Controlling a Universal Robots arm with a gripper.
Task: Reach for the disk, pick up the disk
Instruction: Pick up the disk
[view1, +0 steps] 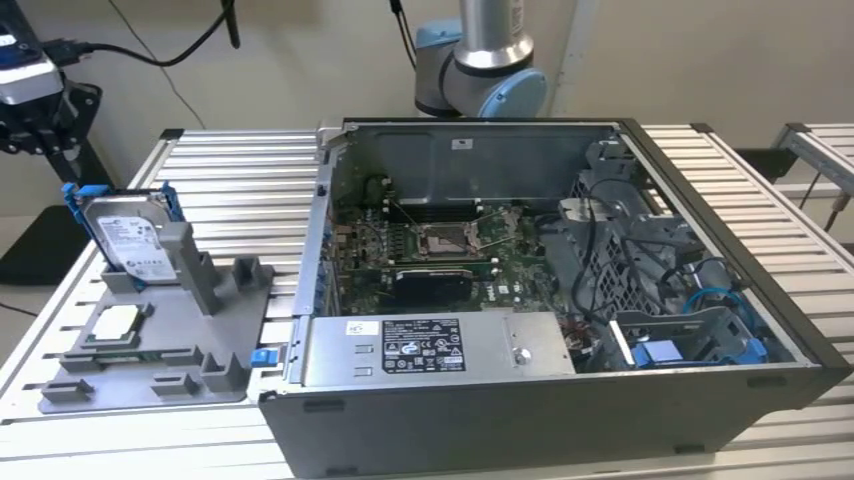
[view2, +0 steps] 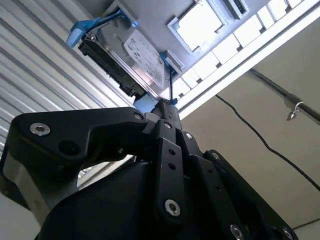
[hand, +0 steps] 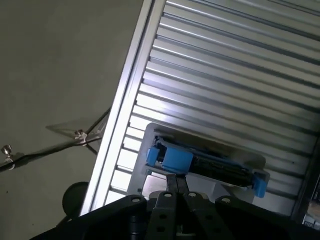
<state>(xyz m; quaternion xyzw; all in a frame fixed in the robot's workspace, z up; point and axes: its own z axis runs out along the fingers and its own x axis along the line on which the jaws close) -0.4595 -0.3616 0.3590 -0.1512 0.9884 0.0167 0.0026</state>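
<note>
My gripper (view2: 164, 106) was clenched, with its two black fingertips pressed together and nothing between them. I held nothing. In the second wrist view the disk (view2: 142, 57) was close in front of my fingertips, with its white label facing me and its blue frame around it. I could not tell if my tips touched the blue frame. In the exterior view the disk (view1: 130, 235) stood up on its edge in a grey holder (view1: 200, 345). That was on the exterior view's left, at about nine o'clock from the open computer case (view1: 534, 420). A small square chip (view1: 114, 322) lay flat on the same holder, at about six o'clock from the disk. The holder and the case both sat on a table (view1: 240, 170) made of silver slats.
</note>
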